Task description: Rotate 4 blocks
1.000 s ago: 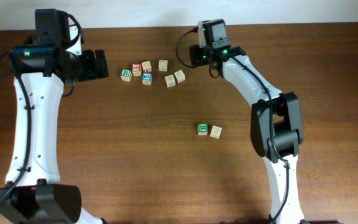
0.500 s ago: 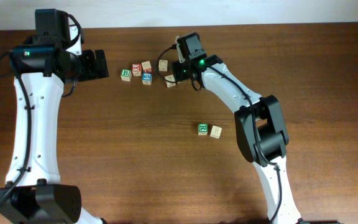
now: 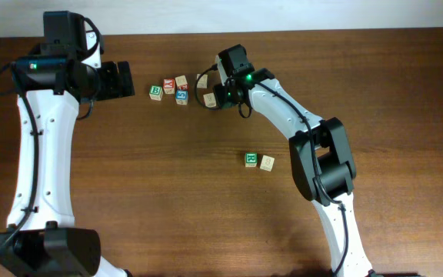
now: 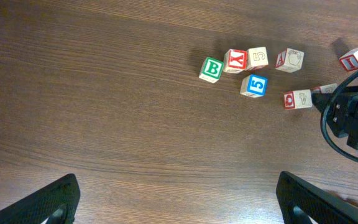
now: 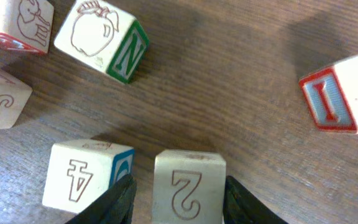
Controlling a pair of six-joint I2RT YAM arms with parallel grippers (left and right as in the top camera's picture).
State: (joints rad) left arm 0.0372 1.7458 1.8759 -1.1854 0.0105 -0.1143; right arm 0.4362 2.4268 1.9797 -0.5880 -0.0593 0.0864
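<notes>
The blocks lie at the back middle of the table. In the right wrist view my right gripper (image 5: 178,190) is open and straddles the pale "2" block (image 5: 189,183). Its right finger touches the block; its left finger stands a little off it, in the gap beside the "4" block (image 5: 79,174), which has a blue side. Beyond sit the apple block with a green N (image 5: 98,37) and a block with a red-framed I (image 5: 337,93). Overhead, the right gripper (image 3: 220,94) covers the "2" block, next to the "4" block (image 3: 208,99) and the apple block (image 3: 202,79). My left gripper (image 4: 188,205) hangs wide open, holding nothing.
A cluster with a green B (image 3: 155,91), a red Y (image 3: 169,86) and a blue 5 (image 3: 181,97) sits left of the right gripper. A green-faced cube (image 3: 251,159) and a pale cube (image 3: 267,162) lie mid-table. The left gripper (image 3: 123,81) hovers left of the cluster.
My right gripper has swung left and toward the front, coming down over the "2" block with its jaws narrowing. The left arm has not moved.
</notes>
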